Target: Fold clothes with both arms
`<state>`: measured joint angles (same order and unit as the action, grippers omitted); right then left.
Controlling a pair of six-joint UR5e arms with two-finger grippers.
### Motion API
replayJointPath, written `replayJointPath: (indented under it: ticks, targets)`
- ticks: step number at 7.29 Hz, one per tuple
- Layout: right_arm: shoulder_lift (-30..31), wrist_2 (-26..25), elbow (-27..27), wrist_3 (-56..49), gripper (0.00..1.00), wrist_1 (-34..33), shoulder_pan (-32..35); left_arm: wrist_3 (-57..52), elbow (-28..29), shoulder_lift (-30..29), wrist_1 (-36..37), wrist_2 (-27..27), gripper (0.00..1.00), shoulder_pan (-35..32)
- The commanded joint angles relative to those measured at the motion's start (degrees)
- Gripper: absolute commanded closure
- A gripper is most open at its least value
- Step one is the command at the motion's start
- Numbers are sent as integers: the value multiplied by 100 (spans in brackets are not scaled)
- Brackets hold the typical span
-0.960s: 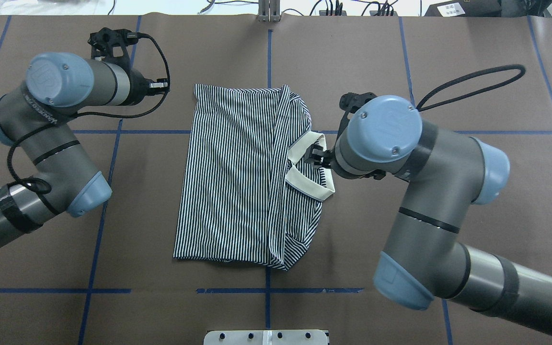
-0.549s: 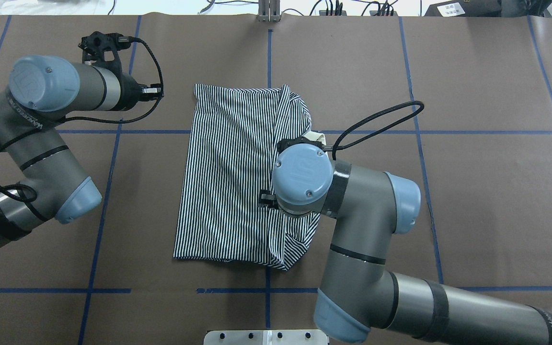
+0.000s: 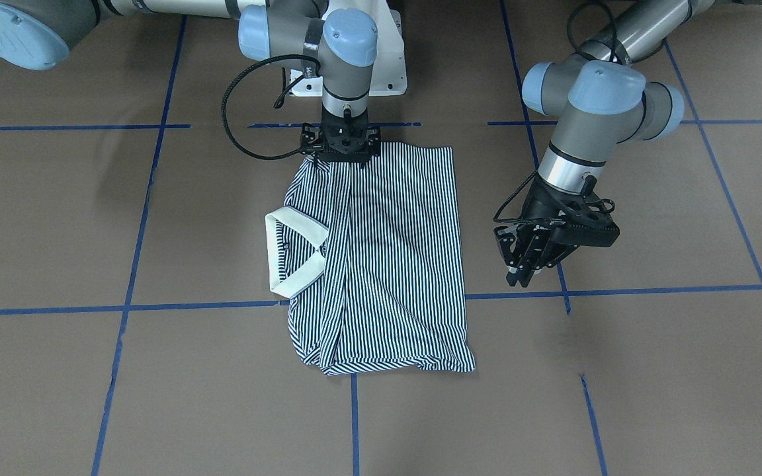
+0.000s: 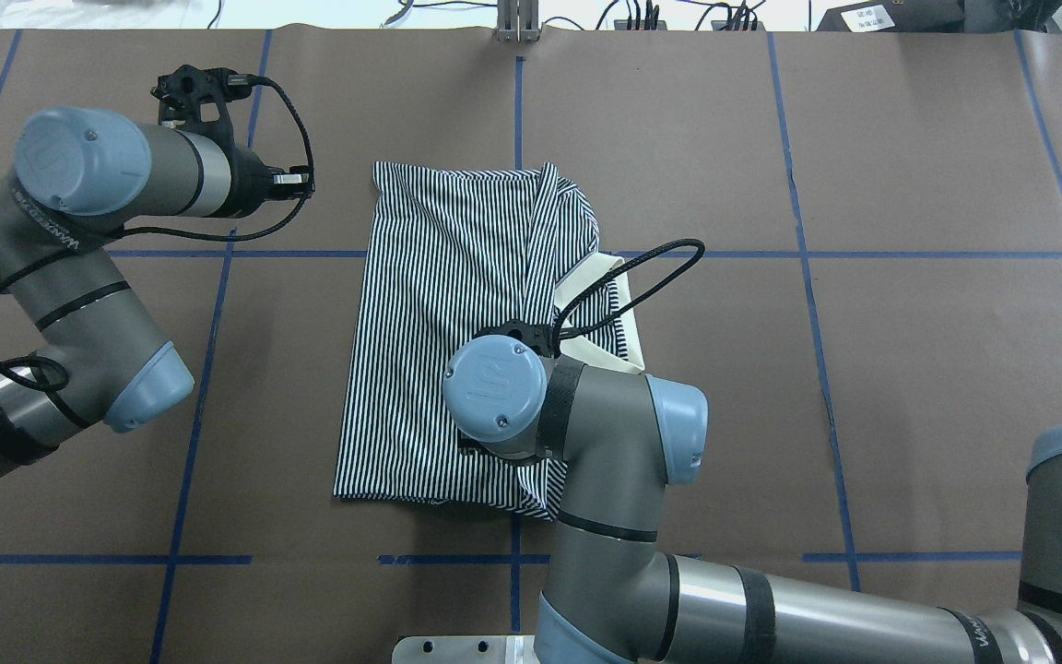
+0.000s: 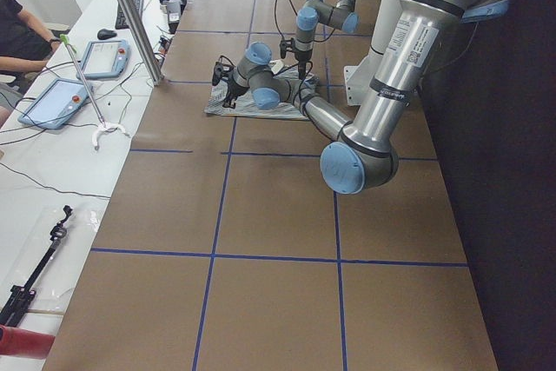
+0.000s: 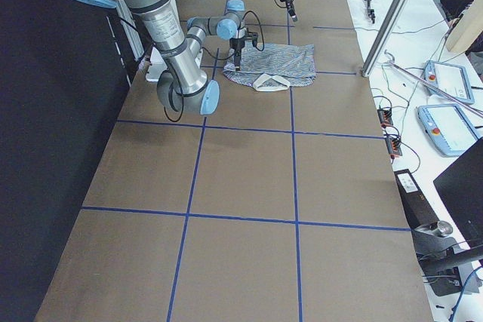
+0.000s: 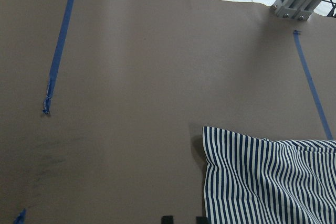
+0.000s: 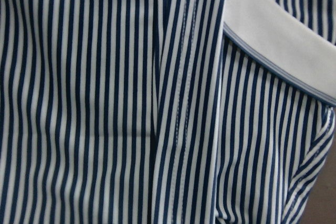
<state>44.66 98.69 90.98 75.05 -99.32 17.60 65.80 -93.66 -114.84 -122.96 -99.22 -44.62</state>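
1. Striped knit is my main worry. The polo shirt (image 3: 387,251) lies flat mid-bench (image 3: 619,370), doubled lengthwise, with its cream collar (image 3: 295,254) poking out on the right arm's side.
2. My right end effector (image 3: 340,153) sits low over the shirt edge nearest the robot's base. It is spread, not pinching cloth, and its wrist view shows stripes and part of the collar. If it takes just the top layer, the fold peels open.
3. My left end effector (image 3: 520,274) hovers off the shirt near its far corner, spread and holding nothing. A pull by the right arm alone likely drags and skews the whole shirt.
4. That arm's black cable (image 3: 224,106) loops above the collar in the overhead view. A low sweep could snag it.
5. Too deep a pinch may catch the brown paper cover.
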Motion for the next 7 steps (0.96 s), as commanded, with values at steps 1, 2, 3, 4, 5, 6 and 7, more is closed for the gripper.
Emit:
replayJointPath:
  ticks: [1, 2, 3, 4, 5, 6, 7]
  targets:
    - [42, 28, -37, -95, 0, -113, -46, 3, 5, 6, 0, -1, 72, 6]
    - [174, 28, 7, -235, 0, -148, -46, 3, -3, 6, 0, -1, 72, 6]
    - [210, 19, 173, -428, 0, -358, -46, 3, -3, 6, 0, -1, 72, 6]
    - [289, 19, 226, -499, 0, -473, -46, 3, -3, 6, 0, -1, 72, 6]
    - [603, 19, 566, -630, 0, -474, 15, -5, -3, 6, 0, -10, 72, 6]
    - [910, 19, 848, -884, 0, -518, 181, -14, -3, 6, 0, -1, 72, 6]
    - [1183, 19, 1069, -1121, 0, -553, 322, -14, -3, 6, 0, -1, 72, 6]
